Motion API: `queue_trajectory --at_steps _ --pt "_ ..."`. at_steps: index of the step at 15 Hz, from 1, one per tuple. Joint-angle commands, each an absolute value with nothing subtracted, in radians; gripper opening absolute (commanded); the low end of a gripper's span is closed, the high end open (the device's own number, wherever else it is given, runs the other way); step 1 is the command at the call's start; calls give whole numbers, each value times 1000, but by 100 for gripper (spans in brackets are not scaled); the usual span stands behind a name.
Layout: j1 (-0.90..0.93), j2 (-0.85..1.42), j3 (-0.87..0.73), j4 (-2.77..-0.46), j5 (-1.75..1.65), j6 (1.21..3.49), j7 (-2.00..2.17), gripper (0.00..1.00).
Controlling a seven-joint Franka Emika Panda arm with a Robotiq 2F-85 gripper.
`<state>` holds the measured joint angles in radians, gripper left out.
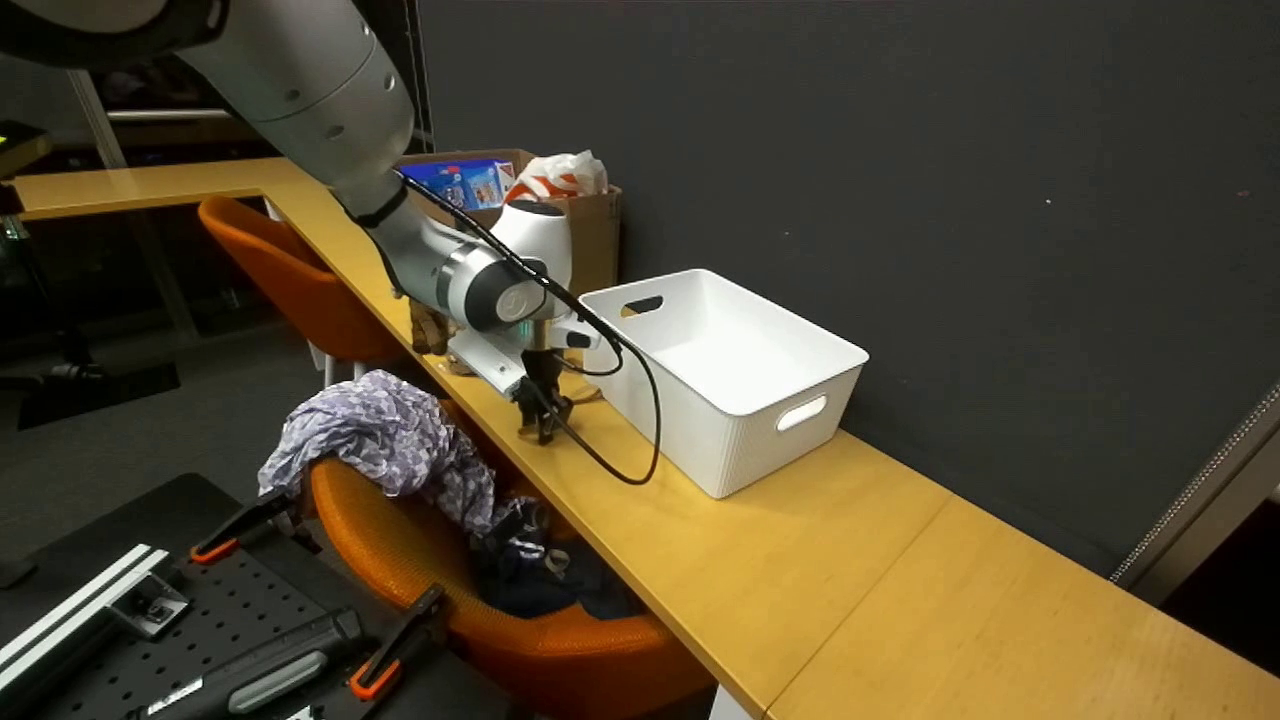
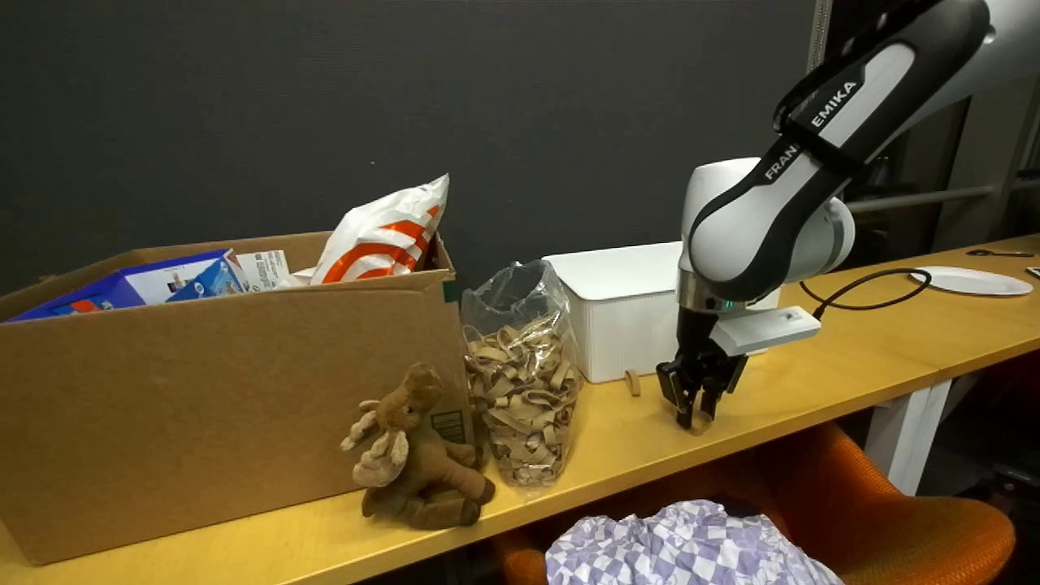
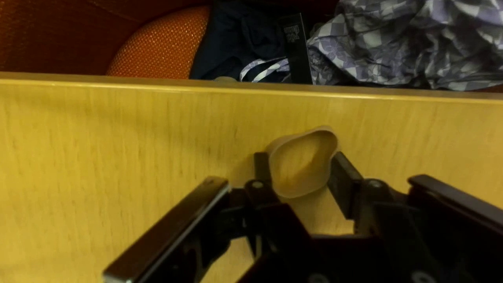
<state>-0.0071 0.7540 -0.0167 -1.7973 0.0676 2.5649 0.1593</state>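
Note:
A tan band point(image 3: 300, 188), bent into a loose loop, stands on its edge on the wooden table near the table's front edge. My gripper point(image 3: 299, 156) points down at the tabletop with one finger on each side of the loop. Both fingers touch the band, and its right side dents inward beside the right fingertip. The fingers are still well apart, with the loop filling the gap. In an exterior view the gripper point(image 2: 697, 414) is low over the table, and the band is partly hidden by the fingers. Another tan band point(image 2: 633, 383) lies by the white bin.
The white bin point(image 1: 655, 420) stands behind the gripper. A clear bag of tan bands point(image 2: 524, 406), a plush moose point(image 2: 431, 479) and a filled cardboard box point(image 2: 244, 406) share the table. An orange chair point(image 1: 400, 560) bearing checked cloth point(image 1: 370, 430) sits below the front edge.

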Motion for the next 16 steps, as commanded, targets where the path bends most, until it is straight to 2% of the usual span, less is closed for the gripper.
queue_trajectory --at_steps 1,3,9,16 --pt "-10 777 -17 -1752 72 2539 140 12" --pt "-10 768 -19 -1752 70 2531 140 0" --pt "-2 739 -42 -1699 47 2535 139 1" --pt "27 809 -67 -1560 -14 2530 136 1"
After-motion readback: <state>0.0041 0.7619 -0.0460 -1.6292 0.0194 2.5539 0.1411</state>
